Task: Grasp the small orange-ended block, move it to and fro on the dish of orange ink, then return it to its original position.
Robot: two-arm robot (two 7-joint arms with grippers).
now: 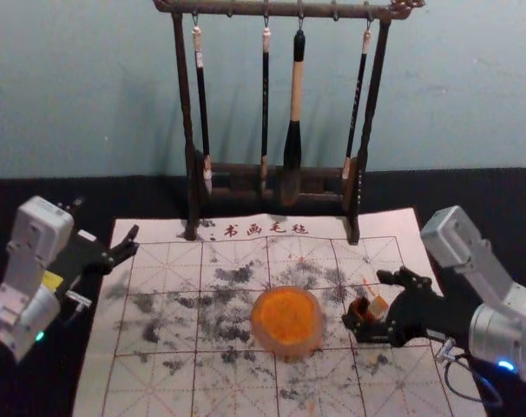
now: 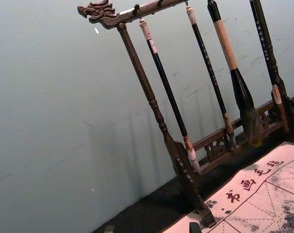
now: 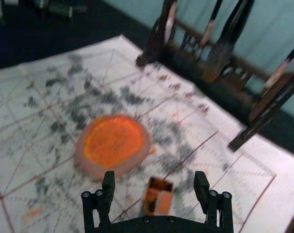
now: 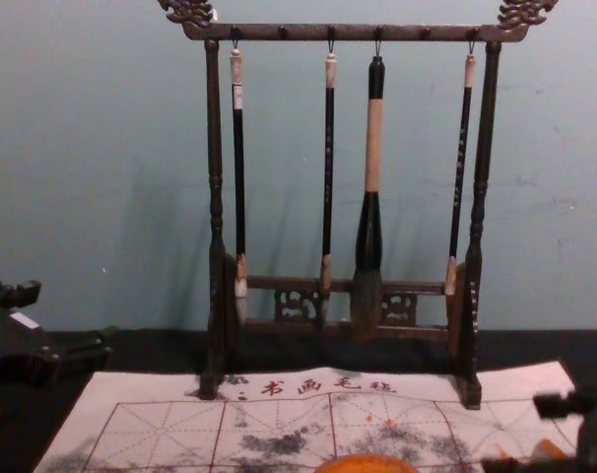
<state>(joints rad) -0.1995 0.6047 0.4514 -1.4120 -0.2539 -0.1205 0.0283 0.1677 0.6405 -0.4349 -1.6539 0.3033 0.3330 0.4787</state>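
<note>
In the head view my right gripper is low over the mat's right part, around the small block. The right wrist view shows that gripper open, its fingers apart on either side of the block, which has a dark orange end and a paler face; no contact is visible. Beside it lies the round dish of orange ink, also seen in the right wrist view as a pinkish-rimmed dish. My left gripper is parked at the left, open; its fingertips edge into the left wrist view.
A dark wooden rack with several hanging brushes stands at the mat's back edge. The white gridded mat has grey ink smudges and a few orange marks. Black cloth surrounds it, with a pale wall behind.
</note>
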